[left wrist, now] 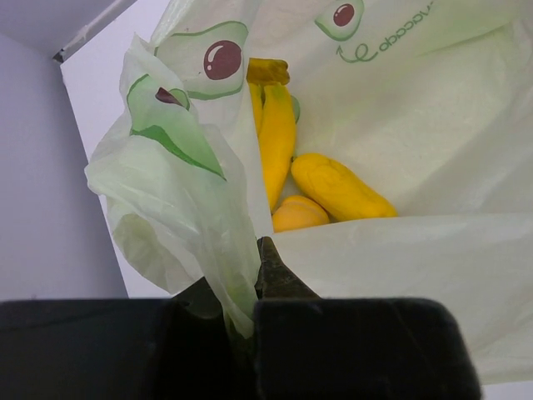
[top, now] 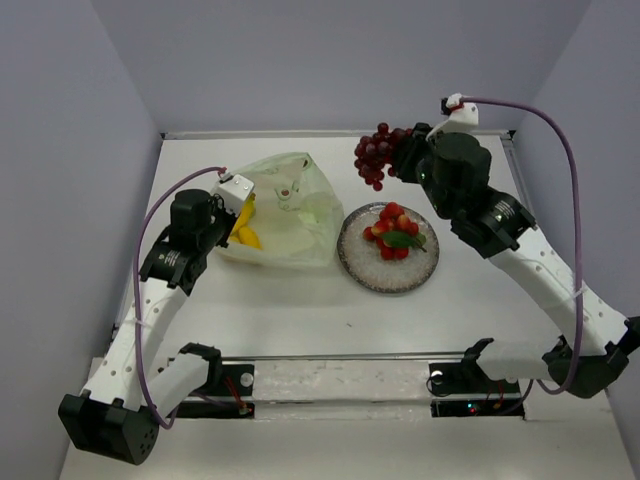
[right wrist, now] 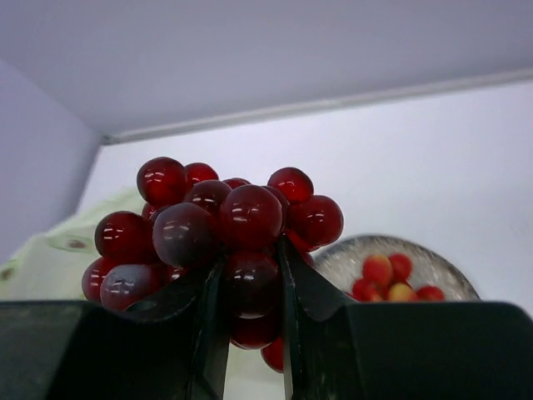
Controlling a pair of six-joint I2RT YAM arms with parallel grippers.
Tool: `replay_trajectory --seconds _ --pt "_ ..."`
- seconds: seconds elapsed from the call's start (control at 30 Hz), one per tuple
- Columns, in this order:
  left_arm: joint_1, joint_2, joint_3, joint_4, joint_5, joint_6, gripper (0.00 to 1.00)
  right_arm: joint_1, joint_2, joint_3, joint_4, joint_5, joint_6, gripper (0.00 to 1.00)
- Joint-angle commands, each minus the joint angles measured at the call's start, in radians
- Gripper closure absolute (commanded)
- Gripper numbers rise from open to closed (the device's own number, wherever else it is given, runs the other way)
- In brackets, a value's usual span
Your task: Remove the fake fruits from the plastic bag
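Observation:
The pale yellow-green plastic bag (top: 285, 210) lies on the table's left half, its mouth facing left. My left gripper (left wrist: 250, 275) is shut on a fold of the bag's rim (left wrist: 179, 192), holding it up. Inside lie yellow fake fruits: a banana bunch (left wrist: 276, 133), an oblong fruit (left wrist: 337, 185) and a rounder orange one (left wrist: 298, 214). My right gripper (right wrist: 250, 275) is shut on a dark red grape bunch (right wrist: 221, 225), held in the air (top: 375, 155) behind the plate. Small red fruits (top: 395, 232) with a green leaf rest on the speckled grey plate (top: 388, 272).
The plate sits just right of the bag, nearly touching it. Grey walls close in the table on the left, back and right. A metal rail (top: 330, 380) with the arm bases runs along the near edge.

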Motion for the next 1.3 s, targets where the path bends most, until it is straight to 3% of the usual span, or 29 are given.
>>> replay_trajectory --seconds 0.0,0.3,0.5,0.63,0.7,0.73,0.77,0.83,1.0,1.1,1.23,1.27 --pt "-0.003 -0.025 0.014 0.009 -0.029 0.019 0.99 -0.046 -0.014 -0.174 -0.098 0.103 0.137 0.99" --pt "-0.003 -0.051 0.009 0.002 -0.034 0.033 0.99 -0.046 0.066 -0.314 -0.087 0.022 0.261 0.99" --pt "-0.003 -0.062 0.006 -0.006 -0.035 0.042 0.99 -0.046 0.141 -0.395 -0.081 0.066 0.347 0.99" --pt "-0.003 -0.063 0.006 -0.003 -0.032 0.05 0.99 -0.046 0.176 -0.456 -0.055 -0.032 0.39 0.98" --pt "-0.003 -0.06 0.006 -0.005 -0.019 0.049 0.99 -0.046 0.188 -0.489 -0.059 -0.071 0.404 0.71" --pt "-0.002 -0.06 0.004 -0.005 -0.013 0.049 0.99 -0.046 0.187 -0.495 -0.077 -0.076 0.411 0.5" --pt "-0.003 -0.062 0.003 -0.008 -0.006 0.047 0.99 -0.046 0.182 -0.496 -0.09 -0.069 0.414 0.23" --pt "-0.003 -0.069 -0.006 -0.017 0.038 0.047 0.99 -0.046 0.161 -0.484 -0.137 -0.038 0.416 0.11" --pt "-0.003 -0.114 -0.066 -0.092 0.176 0.134 0.99 -0.046 0.124 -0.395 -0.179 0.066 0.285 0.1" --pt "-0.003 -0.16 -0.12 -0.147 0.184 0.222 0.99 -0.046 0.133 -0.329 -0.209 0.06 0.186 0.11" --pt "-0.003 -0.198 -0.17 -0.189 0.129 0.269 0.99 0.055 0.164 -0.123 -0.19 0.083 -0.008 0.12" --pt "-0.003 -0.216 -0.177 -0.193 0.123 0.277 0.99 0.139 0.193 -0.084 -0.141 0.08 -0.057 0.13"
